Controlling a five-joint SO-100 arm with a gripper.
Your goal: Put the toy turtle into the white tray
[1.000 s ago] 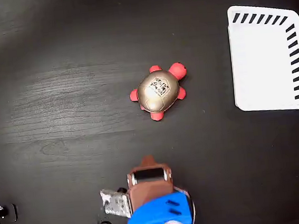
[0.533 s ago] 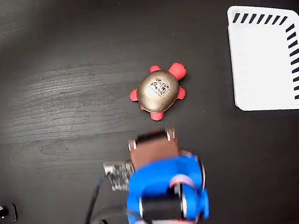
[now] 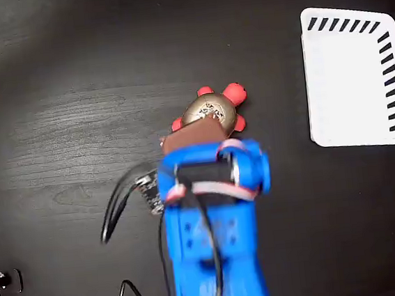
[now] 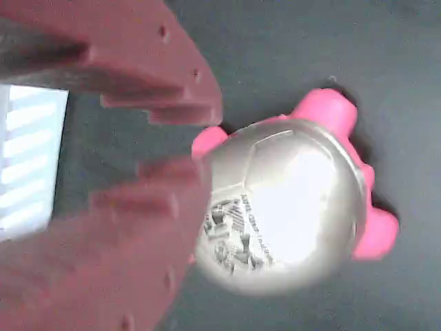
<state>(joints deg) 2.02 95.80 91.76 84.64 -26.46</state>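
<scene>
Item: toy turtle (image 3: pixel 216 110), mid-desk (image 3: pixel 60 98), partly under my blue arm (image 3: pixel 214 244). Gripper (image 4: pixel 180 143): I read the jaws as spread, one finger (image 4: pixel 124 55) beside the shell, nothing pinched. White tray (image 3: pixel 352 77): well apart, at the fixed view's right.

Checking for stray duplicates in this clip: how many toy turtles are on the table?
1. The toy turtle sits mid-table, left of the white tray, partly under the gripper. The arm could hide something beneath it.
</scene>
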